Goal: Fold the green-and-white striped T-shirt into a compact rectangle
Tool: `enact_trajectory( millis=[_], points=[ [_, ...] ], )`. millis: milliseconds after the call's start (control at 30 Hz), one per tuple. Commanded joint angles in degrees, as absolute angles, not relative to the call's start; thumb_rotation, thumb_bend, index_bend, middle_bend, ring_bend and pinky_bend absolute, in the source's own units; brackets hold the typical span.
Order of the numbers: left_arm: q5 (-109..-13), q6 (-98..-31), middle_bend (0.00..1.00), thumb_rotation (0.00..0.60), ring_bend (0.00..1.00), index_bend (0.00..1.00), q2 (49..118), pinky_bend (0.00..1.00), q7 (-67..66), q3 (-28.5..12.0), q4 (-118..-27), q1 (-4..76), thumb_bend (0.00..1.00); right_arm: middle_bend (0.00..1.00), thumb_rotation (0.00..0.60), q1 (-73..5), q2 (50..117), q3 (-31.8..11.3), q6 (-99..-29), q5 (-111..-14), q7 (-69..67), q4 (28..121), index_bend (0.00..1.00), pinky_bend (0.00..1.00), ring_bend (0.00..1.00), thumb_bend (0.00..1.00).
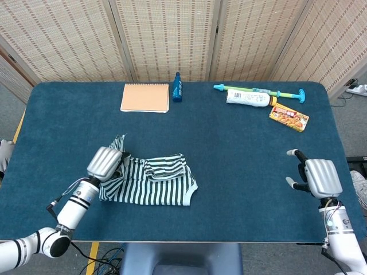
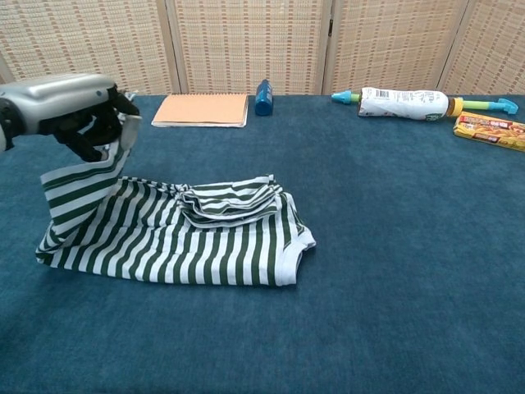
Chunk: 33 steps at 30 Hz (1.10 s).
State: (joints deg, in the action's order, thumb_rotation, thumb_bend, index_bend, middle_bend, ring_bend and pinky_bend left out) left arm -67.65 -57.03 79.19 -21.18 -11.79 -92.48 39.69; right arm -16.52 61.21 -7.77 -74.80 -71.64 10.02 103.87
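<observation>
The green-and-white striped T-shirt [image 1: 155, 183] [image 2: 189, 238] lies on the blue table at the front left, its neck end to the right with a bunched sleeve on top. My left hand [image 1: 104, 162] [image 2: 70, 103] grips the shirt's left end and holds it lifted above the table, so that end stands up and leans over the rest. My right hand [image 1: 320, 177] hovers near the table's right edge, fingers apart and holding nothing; the chest view does not show it.
At the back of the table lie an orange notebook [image 1: 145, 97], a blue bottle [image 1: 178, 87], a white tube [image 1: 248, 97] beside a teal-and-green stick [image 1: 261, 91], and an orange food box [image 1: 289, 118].
</observation>
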Motion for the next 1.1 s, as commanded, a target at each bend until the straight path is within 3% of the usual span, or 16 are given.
enact_trajectory(
  millis=[33, 600, 1100],
  points=[
    [-63.4, -56.2, 0.88, 0.600, 0.77, 0.66, 82.3, 0.94, -27.8, -12.9, -94.8, 43.2, 0.68, 0.87, 0.600, -16.3, 61.0, -7.8, -74.8, -71.6, 9.7, 103.7, 0.29, 1.00, 0.95, 0.20],
    [-49.2, -57.1, 0.88, 0.600, 0.77, 0.65, 92.4, 0.94, -45.0, -14.6, -96.7, 54.5, 0.68, 0.87, 0.600, -15.4, 60.0, -8.0, -74.5, -70.9, 8.7, 103.0, 0.29, 1.00, 0.95, 0.19],
    [-39.0, -61.6, 0.87, 0.600, 0.77, 0.65, 102.1, 0.94, -53.9, -16.9, -89.2, 62.9, 0.68, 0.87, 0.600, -14.7, 59.5, -8.2, -74.3, -70.6, 7.4, 102.2, 0.29, 1.00, 0.95, 0.19]
  ],
)
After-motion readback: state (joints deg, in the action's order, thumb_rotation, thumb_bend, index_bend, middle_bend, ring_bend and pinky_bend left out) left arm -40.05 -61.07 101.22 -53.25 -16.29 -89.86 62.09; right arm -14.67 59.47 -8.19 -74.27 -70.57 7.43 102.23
